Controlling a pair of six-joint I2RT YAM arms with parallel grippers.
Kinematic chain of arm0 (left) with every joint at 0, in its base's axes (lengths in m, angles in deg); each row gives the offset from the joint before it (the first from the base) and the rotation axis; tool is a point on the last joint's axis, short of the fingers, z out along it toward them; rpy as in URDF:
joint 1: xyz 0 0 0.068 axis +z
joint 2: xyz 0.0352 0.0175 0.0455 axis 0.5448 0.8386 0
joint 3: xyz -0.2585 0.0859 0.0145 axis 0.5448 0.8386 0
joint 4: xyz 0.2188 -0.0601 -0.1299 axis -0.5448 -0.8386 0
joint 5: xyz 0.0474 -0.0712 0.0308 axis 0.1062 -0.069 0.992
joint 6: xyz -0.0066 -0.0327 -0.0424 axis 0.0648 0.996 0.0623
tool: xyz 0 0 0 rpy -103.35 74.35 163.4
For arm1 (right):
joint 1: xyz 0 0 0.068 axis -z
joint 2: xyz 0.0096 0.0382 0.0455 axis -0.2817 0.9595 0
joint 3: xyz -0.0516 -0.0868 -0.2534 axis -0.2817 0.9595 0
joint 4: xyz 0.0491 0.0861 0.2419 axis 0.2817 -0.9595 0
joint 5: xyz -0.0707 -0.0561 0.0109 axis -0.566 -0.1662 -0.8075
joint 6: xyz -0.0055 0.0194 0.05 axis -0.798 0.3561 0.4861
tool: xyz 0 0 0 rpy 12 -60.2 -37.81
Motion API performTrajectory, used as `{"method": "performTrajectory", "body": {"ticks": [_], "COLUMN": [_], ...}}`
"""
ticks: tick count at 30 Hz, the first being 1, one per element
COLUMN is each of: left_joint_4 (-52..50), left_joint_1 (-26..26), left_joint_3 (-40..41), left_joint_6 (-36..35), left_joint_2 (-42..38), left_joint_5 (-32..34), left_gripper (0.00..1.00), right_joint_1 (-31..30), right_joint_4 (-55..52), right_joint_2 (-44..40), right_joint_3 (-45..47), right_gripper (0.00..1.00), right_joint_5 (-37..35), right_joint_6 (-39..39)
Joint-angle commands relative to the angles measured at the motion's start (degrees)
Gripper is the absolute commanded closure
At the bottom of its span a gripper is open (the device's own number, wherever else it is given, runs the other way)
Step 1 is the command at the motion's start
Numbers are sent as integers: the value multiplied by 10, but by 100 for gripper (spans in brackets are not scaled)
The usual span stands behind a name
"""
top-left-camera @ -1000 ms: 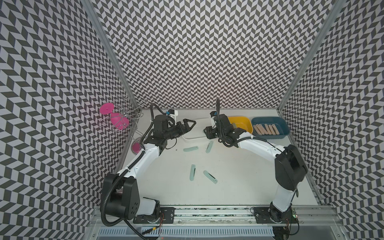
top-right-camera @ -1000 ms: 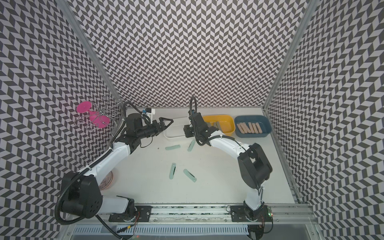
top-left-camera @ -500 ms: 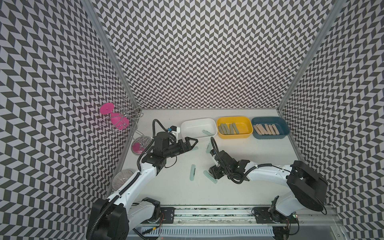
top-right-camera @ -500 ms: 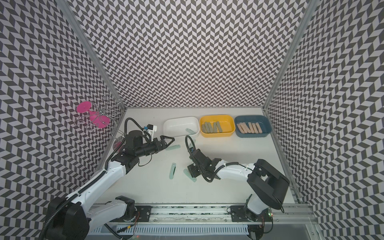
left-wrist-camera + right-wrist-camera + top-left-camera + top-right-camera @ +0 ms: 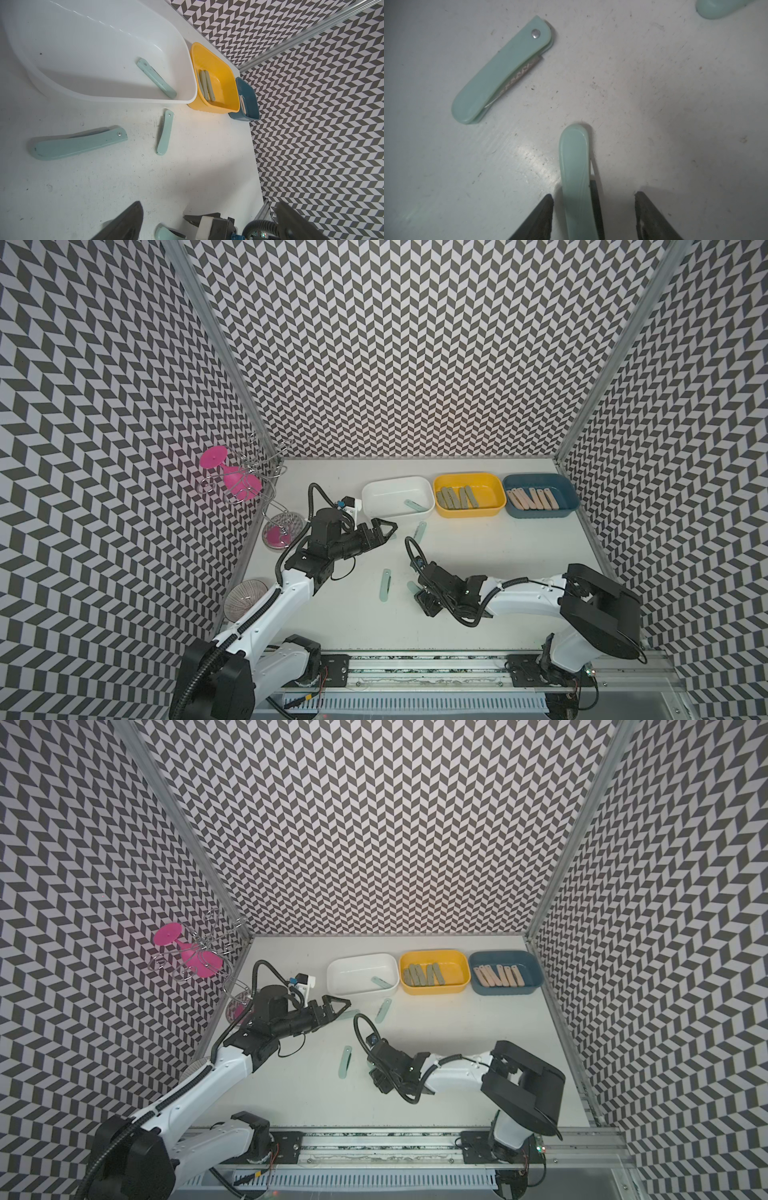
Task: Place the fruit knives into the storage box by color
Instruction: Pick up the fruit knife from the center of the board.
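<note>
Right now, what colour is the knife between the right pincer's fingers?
The knife is pale mint; best in the right wrist view.

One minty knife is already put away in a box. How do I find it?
Three boxes line the back wall: a white box, a yellow box, a blue box. Inside the white box lies one mint knife, at the end by the yellow box. Every other mint knife lies outside, on the table.

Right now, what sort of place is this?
Probably a robot lab test cell: chevron-patterned panels wall in a white table, and a left arm and right arm stand on a metal rail.
</note>
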Motion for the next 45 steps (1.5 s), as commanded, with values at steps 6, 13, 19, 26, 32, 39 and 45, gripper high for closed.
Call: {"method": "performTrajectory", "body": {"ticks": [6, 13, 19, 26, 32, 39, 45], "left_joint_4": [19, 27, 41, 72, 89, 101, 108], "left_joint_1": [-3, -2, 2, 33, 48, 52, 58], "left_joint_3": [11, 12, 10, -9, -54, -104, -153], "left_joint_6": [2, 1, 1, 3, -3, -3, -1], "left_joint_2": [-8, 2, 17, 52, 99, 143, 183], "left_joint_5": [8, 8, 11, 0, -21, -32, -39], "left_gripper": [0, 0, 0, 0, 0, 0, 0], "right_joint_1": [-14, -10, 17, 64, 113, 173, 218], "right_joint_4": [7, 10, 22, 37, 43, 33, 45], "right_joint_2": [61, 85, 89, 63, 19, -24, -4], "right_joint_3": [-27, -60, -83, -93, -112, -171, -257], "right_gripper": [61, 78, 83, 86, 87, 87, 87], "right_joint_5": [-36, -46, -28, -4, 27, 49, 51], "right_joint_6": [-1, 0, 4, 18, 27, 27, 14]}}
